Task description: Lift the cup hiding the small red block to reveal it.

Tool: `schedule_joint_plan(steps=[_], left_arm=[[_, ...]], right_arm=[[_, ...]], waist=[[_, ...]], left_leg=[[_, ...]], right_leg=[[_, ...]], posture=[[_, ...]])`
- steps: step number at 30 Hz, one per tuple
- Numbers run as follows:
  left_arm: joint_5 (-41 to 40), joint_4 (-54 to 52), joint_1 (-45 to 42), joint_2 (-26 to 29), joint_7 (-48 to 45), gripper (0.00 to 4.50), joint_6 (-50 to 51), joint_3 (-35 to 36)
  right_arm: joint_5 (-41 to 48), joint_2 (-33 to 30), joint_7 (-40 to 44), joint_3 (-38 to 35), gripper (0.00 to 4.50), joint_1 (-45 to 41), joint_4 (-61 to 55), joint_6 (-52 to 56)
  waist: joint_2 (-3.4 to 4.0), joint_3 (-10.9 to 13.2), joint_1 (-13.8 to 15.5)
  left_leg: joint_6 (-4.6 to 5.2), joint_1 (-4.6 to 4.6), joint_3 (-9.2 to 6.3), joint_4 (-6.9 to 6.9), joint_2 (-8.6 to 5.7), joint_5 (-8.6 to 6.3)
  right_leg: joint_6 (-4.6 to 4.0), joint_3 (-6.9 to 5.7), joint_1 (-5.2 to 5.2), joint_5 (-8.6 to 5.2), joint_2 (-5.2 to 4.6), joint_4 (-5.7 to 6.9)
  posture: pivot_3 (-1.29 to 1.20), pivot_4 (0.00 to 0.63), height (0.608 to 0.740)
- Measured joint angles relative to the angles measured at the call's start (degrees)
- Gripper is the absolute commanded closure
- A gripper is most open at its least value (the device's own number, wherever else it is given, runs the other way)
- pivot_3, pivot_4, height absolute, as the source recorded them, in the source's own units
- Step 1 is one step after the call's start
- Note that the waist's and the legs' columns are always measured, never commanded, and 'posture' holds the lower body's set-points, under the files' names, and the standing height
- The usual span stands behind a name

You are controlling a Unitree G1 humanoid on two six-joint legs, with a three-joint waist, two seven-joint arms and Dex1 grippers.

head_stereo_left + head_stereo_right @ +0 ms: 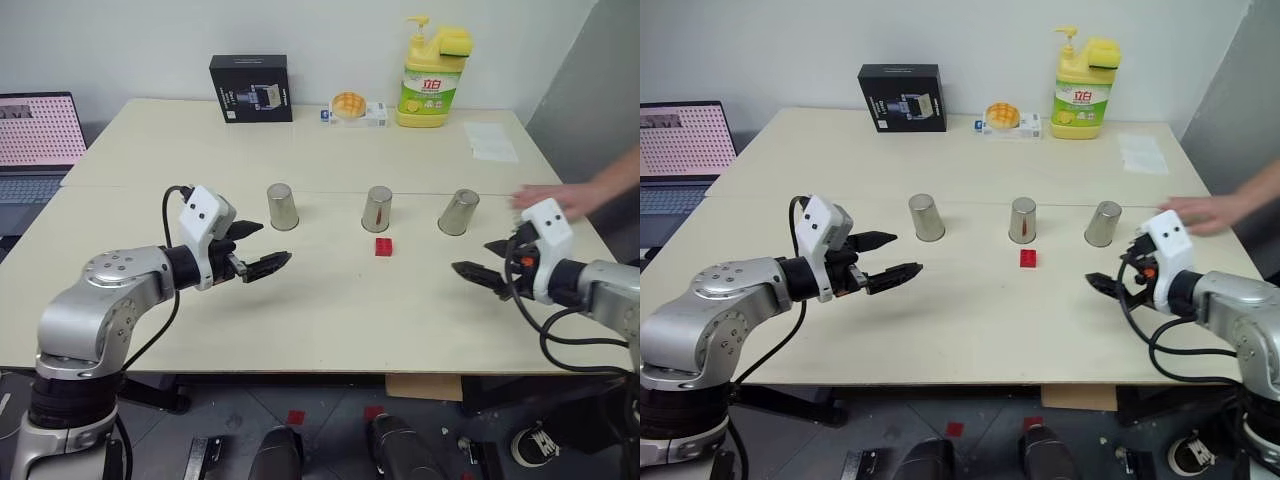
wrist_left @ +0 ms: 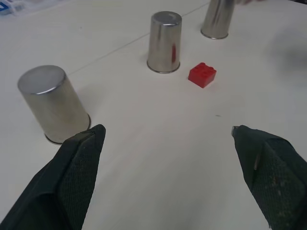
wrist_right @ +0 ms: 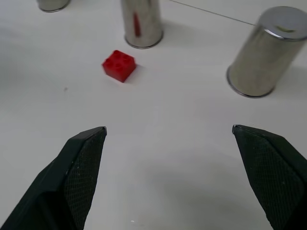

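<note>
Pale cream counter (image 1: 330,310) stands against a white wall, with a seam line running across it just behind a row of three cups. All three are small shiny silver metal tumblers, slightly tapered, set upside down with the wider rim on the counter: the left cup (image 1: 283,206), the middle cup (image 1: 377,209) and the right cup (image 1: 459,212). They look alike; the right one appears slightly tilted. The middle cup's polished side carries a red reflection.

The small red block (image 1: 384,246) lies uncovered on the counter, just in front of the middle cup and apart from it. It is a bright red brick with round studs on top, far lower than the cups.

The left gripper (image 1: 258,249) hovers above the counter in front of the left cup, its two black fingers spread wide and grasping nothing. The right gripper (image 1: 1118,277) hovers in front of the right cup, likewise released with its fingers wide apart and empty.

A person's hand (image 1: 550,198) reaches in over the counter's right edge, near the right cup. At the back stand a black box (image 1: 250,88), a yellow soap bottle (image 1: 432,80) and a laptop (image 1: 38,140) at the far left.
</note>
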Motion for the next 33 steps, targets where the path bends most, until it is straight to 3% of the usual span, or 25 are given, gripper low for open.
schedule_joint_plan(steps=[33], left_arm=[[1.1,1.7,2.7,3.3,1.3,0.00,-3.6,0.0]], right_arm=[[2.5,2.2,-2.1,2.3,0.04,-0.4,0.8,-2.4]], waist=[[0.00,0.0,0.0]], left_leg=[[0.00,-0.02,0.03,0.03,0.01,0.00]], right_leg=[[0.02,0.03,-0.01,0.01,0.00,0.03]], posture=[[0.00,0.150,0.740]])
